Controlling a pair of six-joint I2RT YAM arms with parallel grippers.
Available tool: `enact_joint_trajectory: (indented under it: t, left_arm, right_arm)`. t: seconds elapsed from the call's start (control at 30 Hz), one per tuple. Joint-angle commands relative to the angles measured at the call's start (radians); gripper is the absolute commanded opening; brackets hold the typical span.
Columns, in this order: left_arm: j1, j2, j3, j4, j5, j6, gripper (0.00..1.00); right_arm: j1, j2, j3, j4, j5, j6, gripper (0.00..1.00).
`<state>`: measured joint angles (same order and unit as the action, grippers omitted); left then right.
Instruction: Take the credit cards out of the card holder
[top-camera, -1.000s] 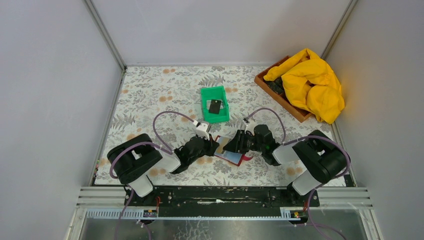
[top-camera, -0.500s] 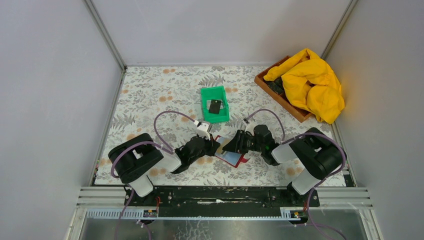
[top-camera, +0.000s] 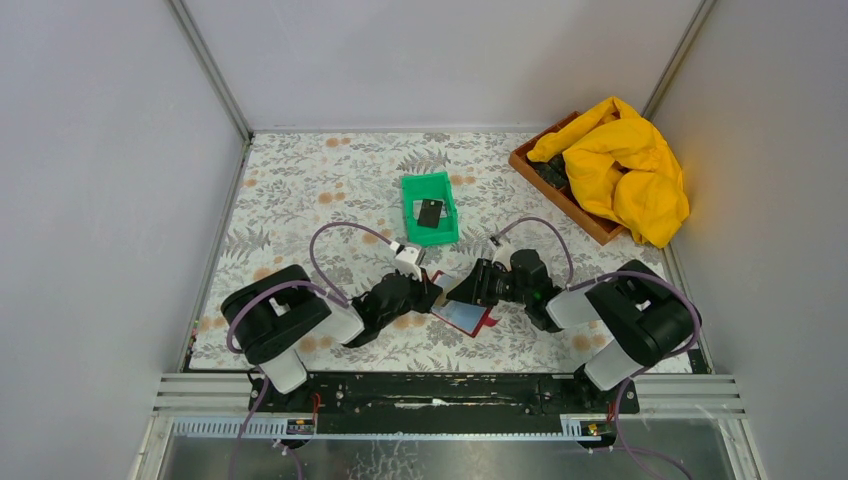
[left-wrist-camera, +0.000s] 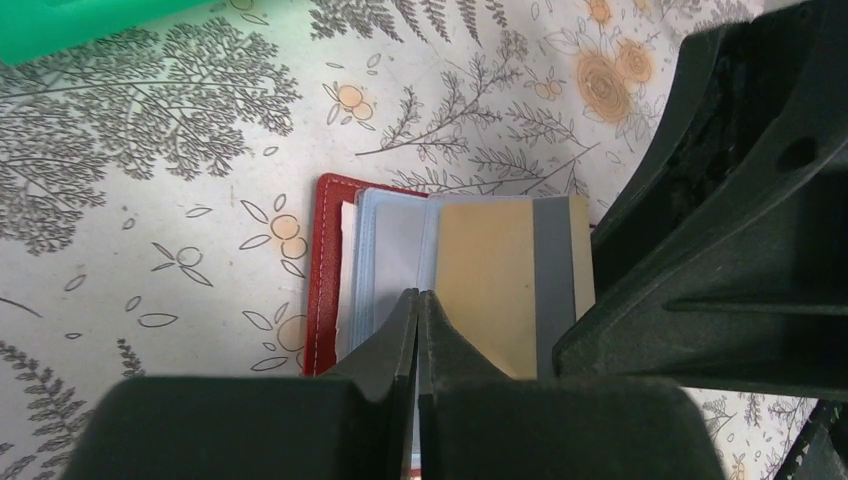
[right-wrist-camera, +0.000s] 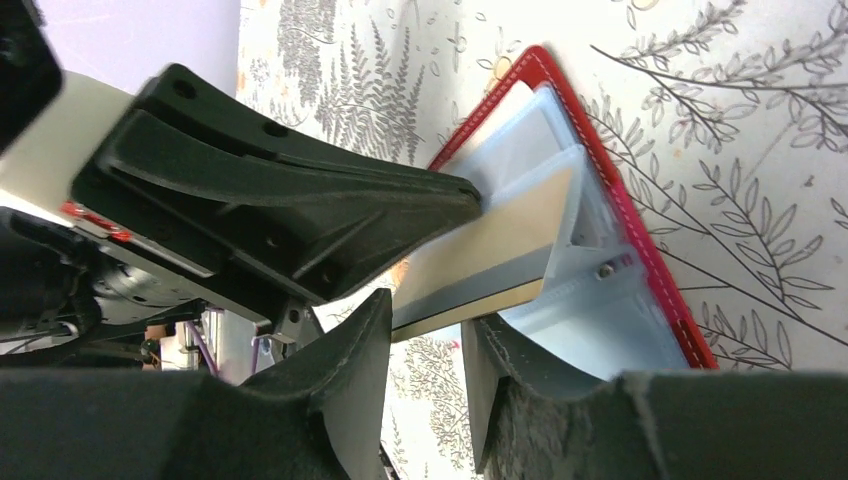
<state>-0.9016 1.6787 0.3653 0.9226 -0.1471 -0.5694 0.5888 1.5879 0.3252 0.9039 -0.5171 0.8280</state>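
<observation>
The floral surface (top-camera: 300, 180) lies between plain grey walls. Close to the middle of its near edge, one red card holder (top-camera: 468, 318) lies open, pale blue sleeves up. The left tool (left-wrist-camera: 418, 300) is closed tight, its tips down on those sleeves. The right tool (right-wrist-camera: 428, 320) is part open at one gold-tan card (right-wrist-camera: 500, 255), partly out of its sleeve. Farther in, mid-surface, one green bin (top-camera: 408, 200) holds one black card (top-camera: 430, 213). At the far right corner, one wooden tray (top-camera: 560, 202) carries one yellow cloth (top-camera: 625, 165).
</observation>
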Motion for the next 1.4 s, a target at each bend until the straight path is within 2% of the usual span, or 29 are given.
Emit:
enact_joint_trajectory:
  t: [0.0,0.23,0.57,0.8,1.03,1.27,1.37]
  left_arm:
    - [-0.014,0.043,-0.012,-0.095,0.049,0.014,0.00]
    - [-0.013,0.060,-0.002,-0.083,0.060,0.014,0.00]
    - [-0.013,0.034,-0.010,-0.107,0.050,0.017,0.00]
    - [-0.013,0.080,0.017,-0.091,0.067,0.014,0.00]
    - [-0.013,0.091,0.022,-0.076,0.072,0.013,0.00]
    - [-0.012,0.069,0.006,-0.073,0.059,0.008,0.00]
    - [-0.012,0.060,-0.001,-0.073,0.055,0.006,0.00]
  right_arm:
    - [-0.003,-0.073,0.007,0.085,-0.009,-0.005,0.39]
    - [-0.003,-0.097,-0.004,0.027,0.013,-0.037,0.39]
    - [-0.002,0.015,-0.008,0.118,-0.003,-0.009,0.39]
    - [-0.003,-0.056,-0.023,0.032,0.013,-0.040,0.37]
    - [-0.003,-0.158,-0.049,-0.091,0.052,-0.093,0.21]
    - [-0.003,-0.195,-0.093,-0.110,0.065,-0.102,0.04]
    - [-0.003,-0.218,-0.099,-0.133,0.075,-0.114,0.01]
